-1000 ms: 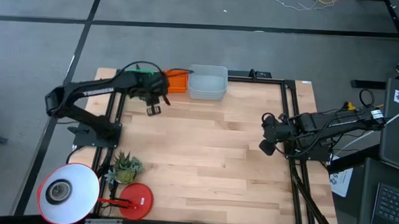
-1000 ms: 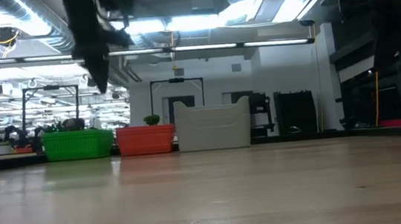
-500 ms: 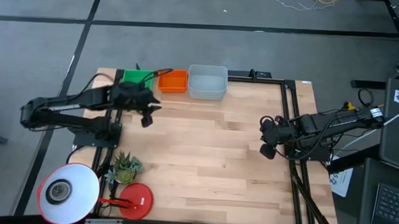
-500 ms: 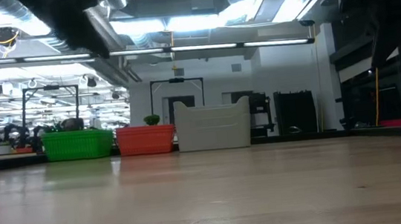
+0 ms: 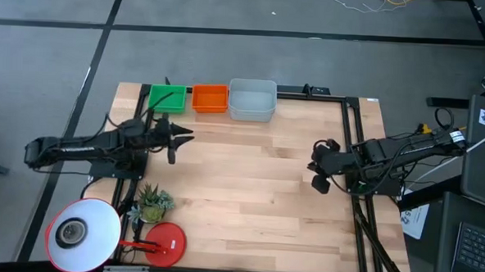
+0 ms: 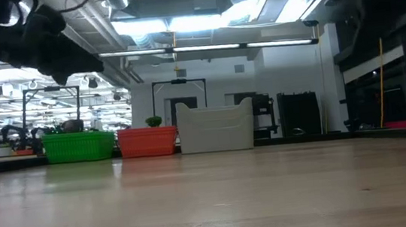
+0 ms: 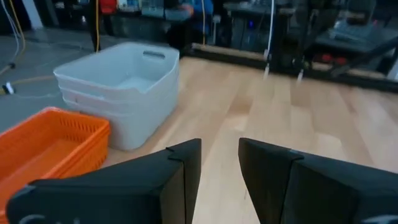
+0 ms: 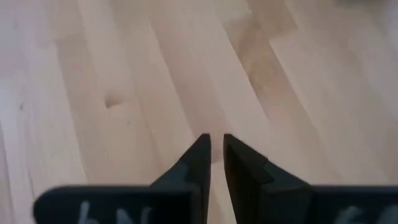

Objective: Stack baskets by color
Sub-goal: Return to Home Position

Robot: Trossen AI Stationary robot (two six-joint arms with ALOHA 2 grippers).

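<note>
Three stacks of baskets stand in a row on their bottoms along the table's far edge: green [image 5: 167,97], orange [image 5: 210,98] and light grey [image 5: 252,99]. The left wrist view shows the orange stack [image 7: 50,140] and the nested grey baskets [image 7: 124,87]. My left gripper [image 5: 185,135] hangs level over the table's left side, nearer than the green and orange baskets, its fingers [image 7: 186,162] open with nothing between them. My right gripper [image 5: 313,165] hangs over bare wood at the right, slanting down, part open and empty [image 8: 216,144].
At the near left corner stand a white lamp shade [image 5: 82,234], its round red base [image 5: 166,241] and a small potted plant [image 5: 151,202]. Black frame rails [image 5: 353,141] run along the table's sides. The wooden top [image 5: 248,185] between the grippers is bare.
My left arm has drawn back from over the green and orange baskets toward the table's left and near side and risen a little. Its gripper has tipped up from pointing down to level. The green basket now shows uncovered. My right gripper has turned a little in place.
</note>
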